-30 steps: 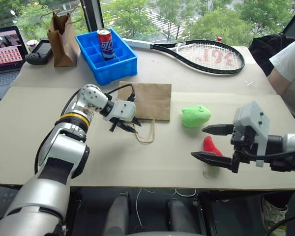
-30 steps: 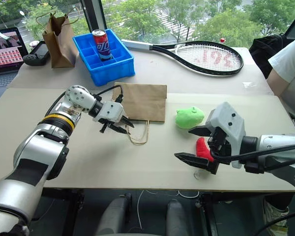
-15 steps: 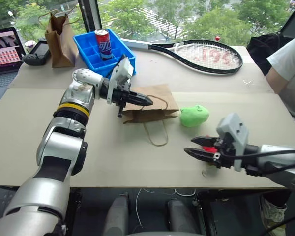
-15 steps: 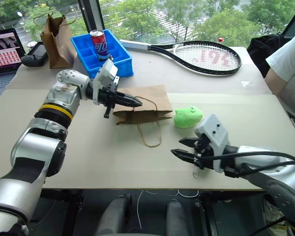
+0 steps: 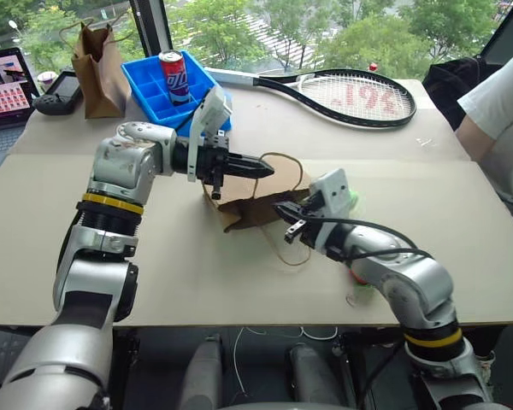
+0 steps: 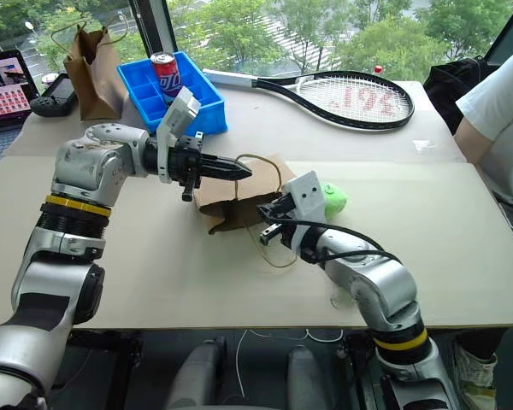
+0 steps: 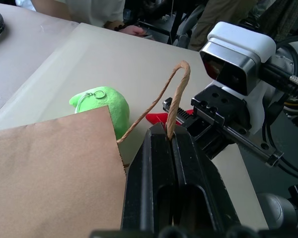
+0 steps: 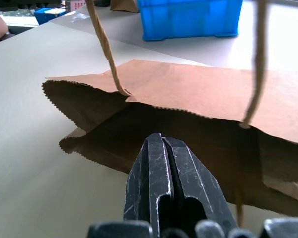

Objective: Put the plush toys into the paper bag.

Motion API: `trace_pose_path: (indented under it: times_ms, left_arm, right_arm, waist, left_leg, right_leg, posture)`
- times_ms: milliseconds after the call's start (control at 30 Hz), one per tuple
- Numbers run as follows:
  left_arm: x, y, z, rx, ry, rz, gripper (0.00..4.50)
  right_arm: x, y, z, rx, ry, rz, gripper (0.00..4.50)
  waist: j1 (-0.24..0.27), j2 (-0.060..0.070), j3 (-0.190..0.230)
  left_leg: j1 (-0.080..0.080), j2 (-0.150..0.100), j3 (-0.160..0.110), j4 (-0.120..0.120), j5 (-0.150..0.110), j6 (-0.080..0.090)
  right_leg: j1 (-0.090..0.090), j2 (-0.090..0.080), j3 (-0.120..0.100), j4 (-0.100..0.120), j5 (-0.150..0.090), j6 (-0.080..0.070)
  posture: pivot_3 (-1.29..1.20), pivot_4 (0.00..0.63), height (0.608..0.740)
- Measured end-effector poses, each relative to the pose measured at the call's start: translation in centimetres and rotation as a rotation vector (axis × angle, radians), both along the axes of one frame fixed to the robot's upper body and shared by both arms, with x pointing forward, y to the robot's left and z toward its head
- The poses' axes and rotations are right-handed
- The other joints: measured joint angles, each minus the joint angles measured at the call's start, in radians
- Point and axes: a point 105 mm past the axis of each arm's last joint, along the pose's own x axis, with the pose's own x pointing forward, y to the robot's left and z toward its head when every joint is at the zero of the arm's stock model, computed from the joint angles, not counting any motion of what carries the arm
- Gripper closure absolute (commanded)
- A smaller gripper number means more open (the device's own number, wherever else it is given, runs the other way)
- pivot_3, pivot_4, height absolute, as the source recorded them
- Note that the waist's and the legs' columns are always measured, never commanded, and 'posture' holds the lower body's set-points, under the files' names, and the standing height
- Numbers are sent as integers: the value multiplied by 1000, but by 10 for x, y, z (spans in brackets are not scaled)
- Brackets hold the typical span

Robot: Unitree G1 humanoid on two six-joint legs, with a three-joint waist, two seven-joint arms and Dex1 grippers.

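The paper bag is light, thin kraft paper, so it will likely crumple or tip easily; the twine handle seems the best place to take it, and the left gripper is clenched on that handle, lifting the upper side so the mouth gapes toward the right arm. The bag lies near the middle of the beige table, wide and pale brown, with a second handle loop resting on the table in front of it. The right gripper is closed with nothing between its fingers, pointing at the dark open mouth. The green plush is a soft rounded blob with a small loop on top (it should squash under a light squeeze and not slip), lying just beside the bag. The red plush peeks behind the right gripper; its shape is mostly hidden. Both toys are still outside the bag.
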Motion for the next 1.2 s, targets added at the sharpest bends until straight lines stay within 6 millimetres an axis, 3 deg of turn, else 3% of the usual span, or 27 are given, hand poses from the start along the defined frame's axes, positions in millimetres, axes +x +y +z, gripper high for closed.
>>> trace_pose_path:
  times_ms: [433,667,833,1200]
  left_arm:
    - [-1,9,32,-132,142,91,4500]
    - [6,15,50,-220,155,178,4500]
    - [6,27,84,-297,71,228,4500]
    - [2,42,114,-324,-25,284,4500]
  right_arm:
    - [25,4,-42,13,-21,-79,4441]
    - [24,13,-71,-50,5,-39,4441]
    - [24,14,-73,-90,-16,-23,4441]
    - [27,15,-75,-123,-22,-16,4441]
  waist:
    - [0,0,0]
    - [-1,0,0]
    - [-4,0,0]
    - [-7,0,0]
  left_leg:
    - [1,1,0,-1,0,0]
    - [0,1,0,-1,0,0]
    - [2,1,0,-1,0,-1]
    - [6,1,0,-2,0,-1]
  right_leg:
    - [0,1,0,0,0,0]
    - [-1,1,0,0,0,0]
    - [0,1,0,0,0,0]
    - [3,1,0,0,0,0]
  posture:
    - [0,150,740]
    - [0,150,740]
    - [0,150,740]
    - [0,150,740]
